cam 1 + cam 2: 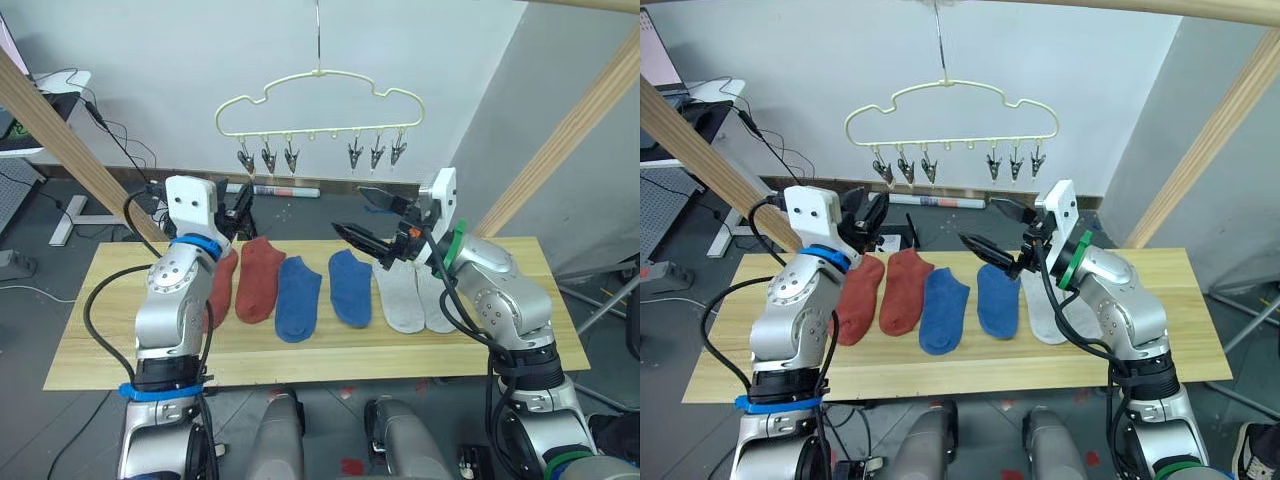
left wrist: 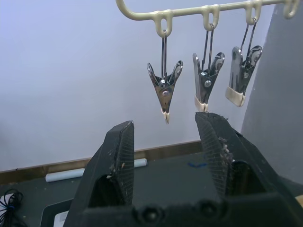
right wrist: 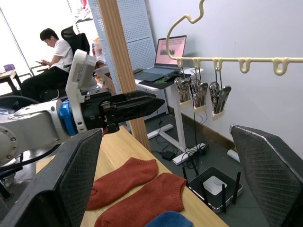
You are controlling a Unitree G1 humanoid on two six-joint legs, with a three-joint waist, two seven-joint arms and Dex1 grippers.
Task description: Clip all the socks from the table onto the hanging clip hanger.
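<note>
Six soft fabric ankle socks [image 1: 299,296] flat on light yellowish plank table [image 1: 320,355], pale-yellow cloud-outline wire clip hanger [image 1: 320,108] at twelve o'clock, left gripper [image 1: 237,212] fingers apart, empty, right gripper [image 1: 367,216] spread wide, empty.

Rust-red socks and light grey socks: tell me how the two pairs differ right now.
The rust-red socks lie at the table's left end by the left gripper; the light grey socks lie toward the right, under the right gripper. The red pair is dark and strongly coloured; the grey pair is pale, close to white. Both pairs lie flat, side by side, with the blue socks between them, and none is clipped to the hanger.
</note>
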